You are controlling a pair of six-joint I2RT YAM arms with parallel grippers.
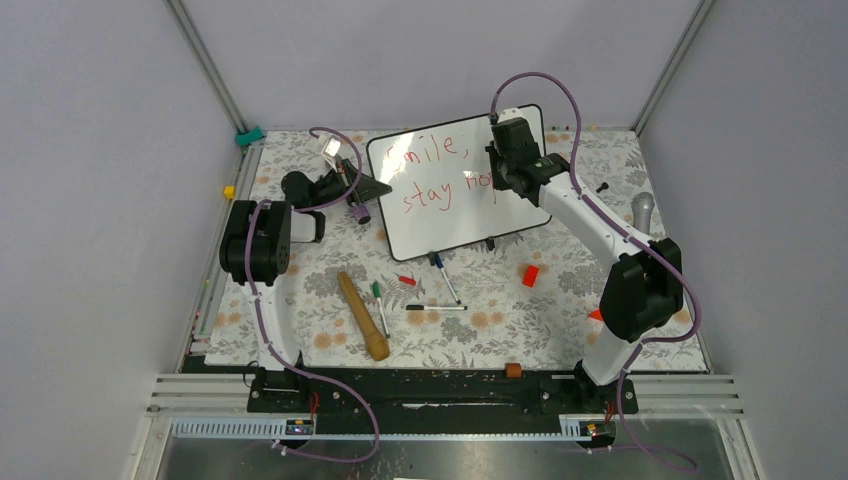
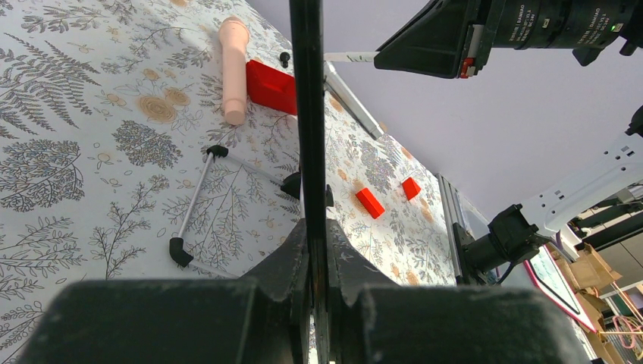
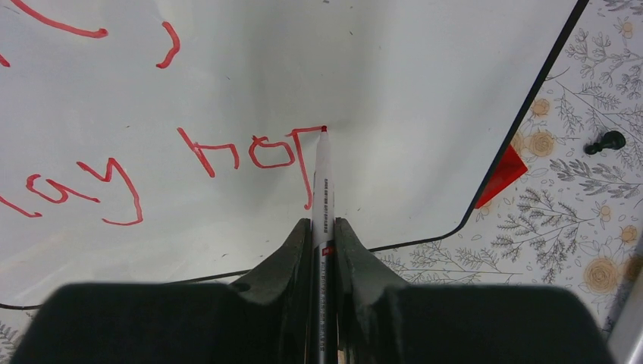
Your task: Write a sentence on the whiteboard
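Observation:
The whiteboard point(image 1: 455, 225) stands tilted at the back middle of the table. The sentence point(image 1: 440, 190) on it is in red and reads "Smile," and below it "stay hop". My right gripper point(image 1: 497, 172) is shut on a red marker point(image 3: 323, 182). The marker's tip touches the board at the top of the last letter, next to the red letters point(image 3: 197, 153). My left gripper point(image 1: 372, 188) is shut on the board's left edge, which shows as a black bar point(image 2: 306, 114) between its fingers point(image 2: 288, 250).
In front of the board lie a blue marker point(image 1: 445, 278), a black marker point(image 1: 436, 307), a green marker point(image 1: 379, 300), a red cap point(image 1: 406, 279), a wooden stick point(image 1: 362, 316) and a red block point(image 1: 530, 275). A grey handle point(image 1: 644, 210) lies at the right.

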